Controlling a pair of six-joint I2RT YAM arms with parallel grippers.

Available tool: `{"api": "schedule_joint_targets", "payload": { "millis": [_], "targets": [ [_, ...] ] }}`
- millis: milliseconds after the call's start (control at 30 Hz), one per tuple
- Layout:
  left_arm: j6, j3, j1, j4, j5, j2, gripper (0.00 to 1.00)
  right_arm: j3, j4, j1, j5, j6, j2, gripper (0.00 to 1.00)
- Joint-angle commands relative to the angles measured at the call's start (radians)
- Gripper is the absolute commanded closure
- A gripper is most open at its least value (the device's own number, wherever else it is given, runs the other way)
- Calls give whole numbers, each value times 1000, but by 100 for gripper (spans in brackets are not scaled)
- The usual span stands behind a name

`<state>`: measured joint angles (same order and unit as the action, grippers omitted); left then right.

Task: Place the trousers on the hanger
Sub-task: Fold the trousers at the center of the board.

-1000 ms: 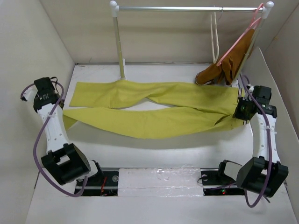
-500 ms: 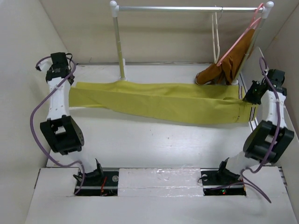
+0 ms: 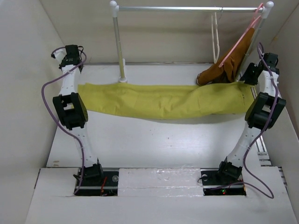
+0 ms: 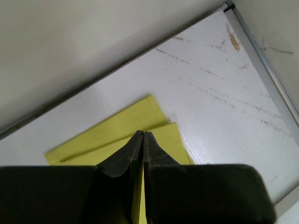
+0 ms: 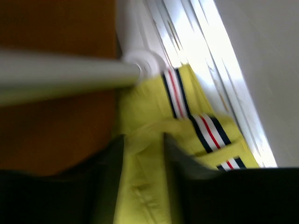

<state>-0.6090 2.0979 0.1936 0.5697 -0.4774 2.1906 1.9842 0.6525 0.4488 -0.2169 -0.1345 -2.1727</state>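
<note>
Your left gripper is pressed closed with a sliver of yellow in the seam, so it seems to pinch the cuff end of the trousers, which stretch across the table between the two grippers. Your right gripper stands parted around the striped waistband. If that end drops, the cloth may sag and bunch. Farther back, the hanger hangs on the rail beside the brown garment, which could snag.
</note>
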Motion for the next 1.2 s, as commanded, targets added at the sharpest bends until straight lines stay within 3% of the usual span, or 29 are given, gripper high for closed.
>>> {"api": "schedule_joint_targets", "payload": {
  "millis": [0, 33, 100, 133, 167, 233, 300, 367, 467, 567, 700, 867, 1033, 1167],
  "targets": [
    [69, -25, 4, -13, 25, -55, 100, 135, -22, -19, -59, 4, -62, 50],
    [71, -57, 4, -5, 16, -69, 100, 171, 16, -19, -93, 31, -74, 48],
    [92, -228, 27, -90, 71, -144, 88, 96, 50, -19, -88, 45, -23, 47],
    [95, -274, 39, -120, 148, -161, 74, 17, 1, -19, -81, 44, 28, 47],
    [91, -303, 40, -129, 169, -170, 67, -154, -119, -19, -78, 21, 81, 47],
    [107, -305, 41, -130, 207, -138, 56, -296, -210, -19, -70, -13, 221, 47],
    [127, -219, 20, -81, 183, -50, 56, -413, -283, -19, -68, -17, 275, 45],
    [144, -152, -5, -53, 162, 16, 56, -427, -228, -19, -94, 13, 292, 43],
    [68, -52, -5, 28, 63, 104, 61, -485, -235, -10, -96, 48, 335, 41],
    [-24, -151, 56, -3, 140, 51, 63, -582, -243, 10, -127, 73, 410, 40],
    [-48, -472, 102, -156, 243, -145, 59, -703, -264, 33, -159, 81, 545, 40],
    [-51, -548, 102, -84, 220, -207, 58, -873, -303, 14, -197, 79, 692, 41],
    [-58, -634, 122, -82, 227, -259, 58, -946, -289, 42, -268, 117, 734, 40],
    [-31, -706, 122, -120, 267, -314, 56, -992, -284, 60, -240, 122, 780, 38]
  ]
}}
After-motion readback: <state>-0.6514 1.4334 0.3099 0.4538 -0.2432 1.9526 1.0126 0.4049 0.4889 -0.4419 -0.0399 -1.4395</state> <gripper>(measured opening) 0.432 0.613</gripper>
